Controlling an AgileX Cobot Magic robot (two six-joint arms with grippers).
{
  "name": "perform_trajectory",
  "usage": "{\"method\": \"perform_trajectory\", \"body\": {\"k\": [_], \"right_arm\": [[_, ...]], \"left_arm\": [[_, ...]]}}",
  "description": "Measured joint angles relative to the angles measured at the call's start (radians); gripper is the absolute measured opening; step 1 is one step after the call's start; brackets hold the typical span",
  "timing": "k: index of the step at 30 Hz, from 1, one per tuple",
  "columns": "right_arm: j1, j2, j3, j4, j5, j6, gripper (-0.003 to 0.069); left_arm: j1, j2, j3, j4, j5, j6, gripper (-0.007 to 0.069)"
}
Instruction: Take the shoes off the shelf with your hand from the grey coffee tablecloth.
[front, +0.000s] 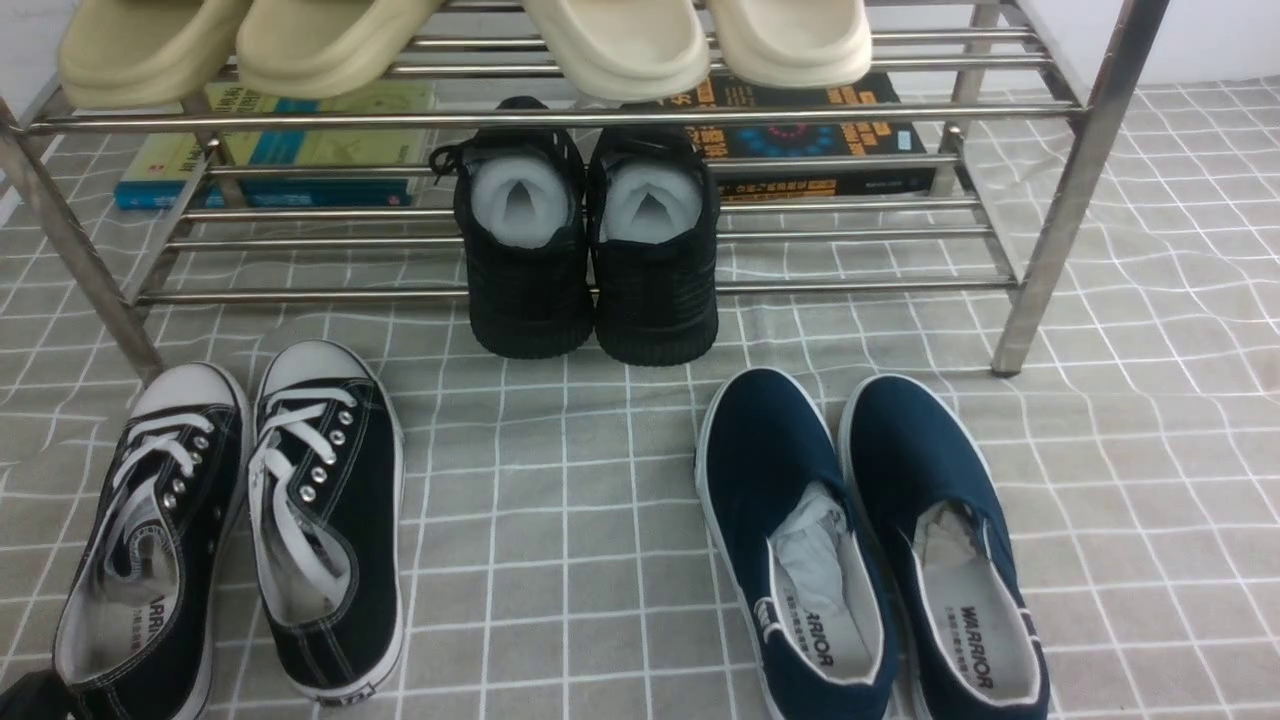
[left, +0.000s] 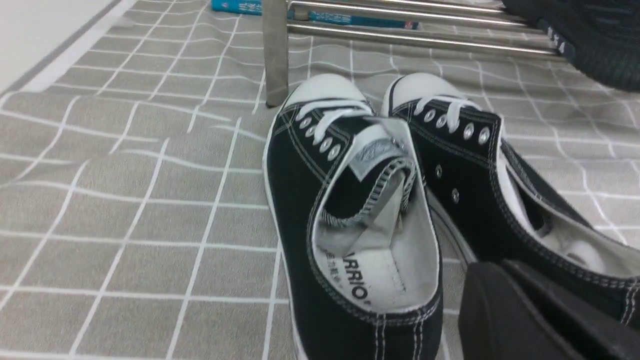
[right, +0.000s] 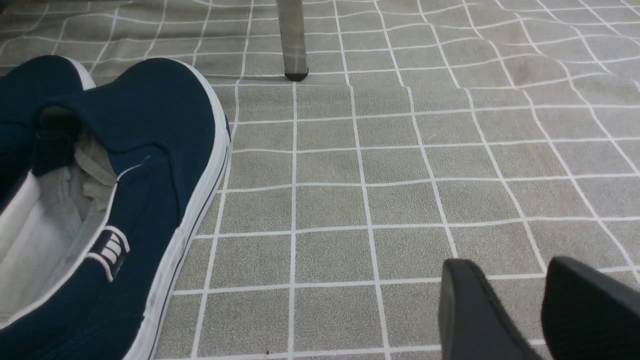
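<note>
On grey cloth (front: 560, 500), front left: lace-up sneakers (front: 325, 500), side by side. Front right: slip-ons (front: 945, 560), also paired. Behind both: rack (front: 1060, 220). On lower tier, near middle: knit sneakers (front: 655, 290). On upper tier: clogs (front: 800, 45). Behind lower-tier bars: books (front: 300, 150), left and right of knit sneakers.

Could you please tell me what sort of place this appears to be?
Probably a mock home entryway staged for robot work: a shiny silver metal two-tier shoe rack, cream slippers on its top tier, and black canvas white-laced sneakers on grey white-gridded cloth.
</note>
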Motion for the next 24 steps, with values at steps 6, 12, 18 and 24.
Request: {"method": "perform_trajectory", "body": {"k": [6,12,18,24], "right_arm": [[0.000,0.000,0.000,0.000,0.000,0.001,0.0239],[0.000,0.000,0.000,0.000,0.000,0.001,0.0239],[0.000,0.000,0.000,0.000,0.000,0.002,0.0239],[0.000,0.000,0.000,0.000,0.000,0.002,0.0239]], "left_arm": [[0.000,-0.002,0.001,0.018,0.062,-0.005,0.0029],[0.000,-0.002,0.001,0.019,0.063,-0.006,0.0034],[0.000,-0.002,0.001,0.019,0.064,-0.008,0.0039],[0.000,-0.002,0.000,0.019,0.064,-0.008,0.0043]]}}
